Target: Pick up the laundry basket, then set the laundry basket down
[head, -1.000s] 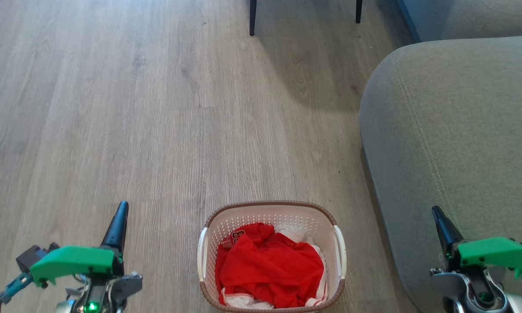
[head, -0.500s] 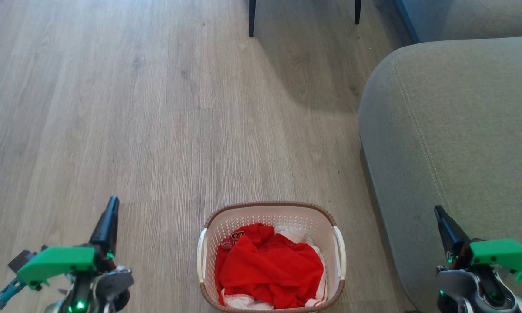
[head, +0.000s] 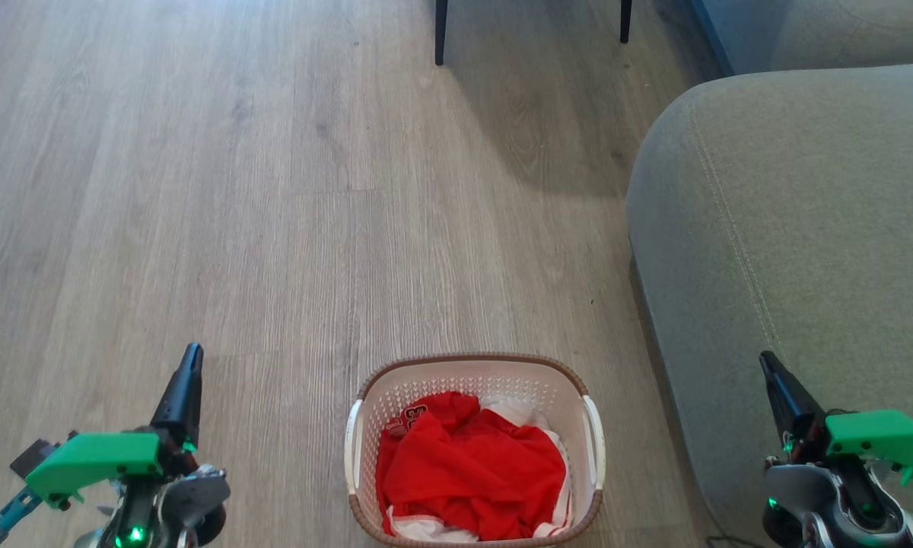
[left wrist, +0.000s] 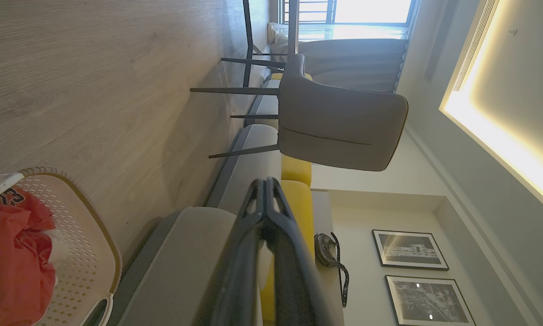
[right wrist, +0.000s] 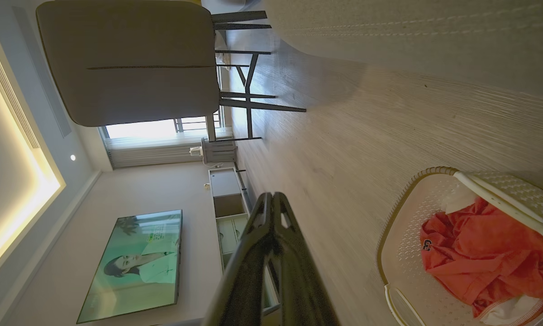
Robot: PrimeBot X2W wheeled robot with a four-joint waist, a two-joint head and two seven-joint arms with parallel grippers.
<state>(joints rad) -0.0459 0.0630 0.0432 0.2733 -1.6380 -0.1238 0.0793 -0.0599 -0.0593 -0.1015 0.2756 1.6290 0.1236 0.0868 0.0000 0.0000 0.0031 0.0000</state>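
Note:
The laundry basket (head: 472,373) stands on the wood floor at the bottom centre of the head view, cream-white and perforated with a brown rim and white side handles, holding red and white clothes (head: 472,468). My left gripper (head: 192,354) is shut and hangs well to the basket's left, apart from it. My right gripper (head: 765,359) is shut too, well to the basket's right, in front of the sofa. The left wrist view has the basket (left wrist: 83,253) at its lower left and that gripper (left wrist: 266,182) with fingers pressed together. The right wrist view has the basket (right wrist: 400,235) at lower right beside my gripper (right wrist: 271,195).
A grey-green sofa (head: 799,228) takes up the right side, close to the basket. Dark chair legs (head: 441,30) stand at the far end of the floor (head: 236,190). A grey chair (left wrist: 339,122) appears in the left wrist view, a television (right wrist: 133,262) in the right wrist view.
My left gripper has turned slightly but barely moved; my right gripper has turned slightly and barely moved too. The basket has stayed in place.

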